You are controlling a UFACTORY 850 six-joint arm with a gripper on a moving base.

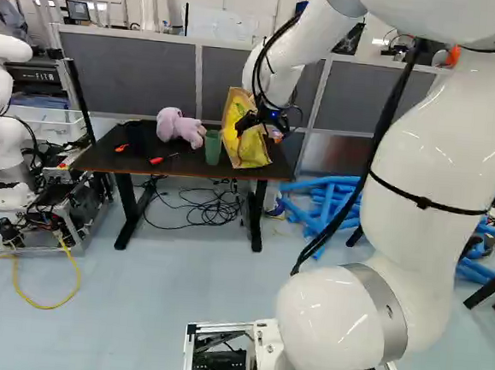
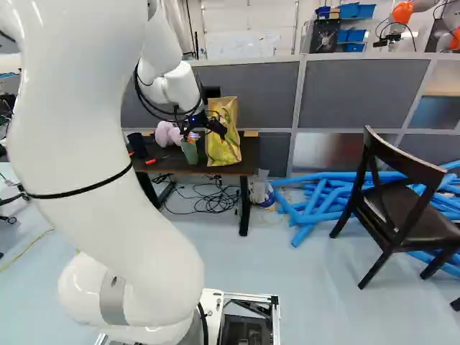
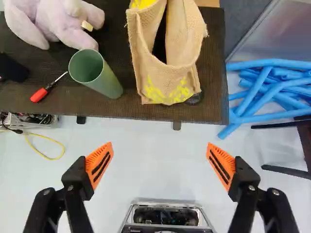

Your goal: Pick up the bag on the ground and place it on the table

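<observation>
And here the bag (image 3: 170,82) is seen standing up on the desk (image 3: 109,108), in the upper middle of the left base view and just left of the upper middle in the right base view, its mouth gaping. The claw (image 3: 160,143) is held wide open, and nothing is gripped: between the orange pads (image 3: 99,162) only air and floor are seen, with the bag ahead of them, beyond the desk's front edge. By all appearances the placing is done, and a clean withdrawal is called for. Now, the danger! The bag is set close to that front edge, and if its loose rim were snagged by a spread finger on the way out, it could be dragged forward and tipped to the floor. Being soft, it could also sag or fold over by itself if little weight is carried inside. Right beside it, the green cup (image 3: 99,77) could be knocked flat by a sideways swing, and the plush toy (image 3: 53,19) or the red screwdriver (image 3: 43,92) could be shoved along next. Should the base be driven forward, the black cables (image 1: 216,208) under the desk could be caught. Straight back and clear, that is what is wanted!
</observation>
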